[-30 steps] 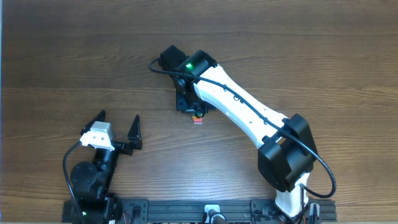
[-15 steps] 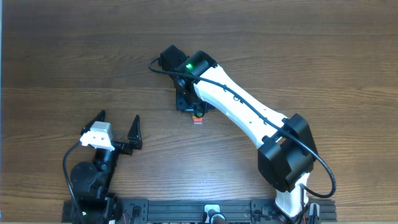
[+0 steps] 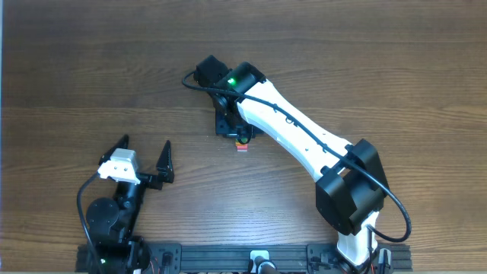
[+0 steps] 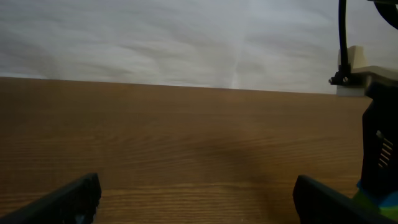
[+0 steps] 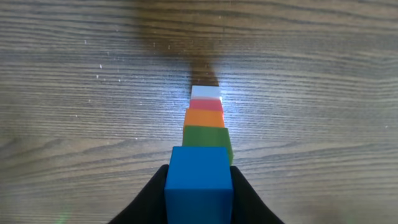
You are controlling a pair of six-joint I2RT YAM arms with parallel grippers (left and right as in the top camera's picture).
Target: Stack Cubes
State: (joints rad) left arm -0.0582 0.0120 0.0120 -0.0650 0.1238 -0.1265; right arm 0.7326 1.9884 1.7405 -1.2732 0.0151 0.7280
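A tower of cubes stands on the wooden table [image 5: 74, 93]. From the top down it is a blue cube [image 5: 199, 177], green cube [image 5: 208, 138], orange cube [image 5: 204, 117], red cube [image 5: 206, 104] and white cube [image 5: 206, 93]. My right gripper [image 5: 199, 202] is shut on the blue cube, one dark finger pressed on each side. In the top view the right gripper [image 3: 230, 124] hangs over the stack, and the red cube [image 3: 242, 148] peeks out below it. My left gripper [image 3: 144, 156] rests open near its base, nothing between its fingers [image 4: 68, 196].
Bare wooden table [image 3: 380, 68] surrounds the stack on all sides. The right arm's white link [image 3: 289, 125] runs diagonally from the lower right base. A pale wall [image 4: 186, 37] stands behind the far table edge in the left wrist view.
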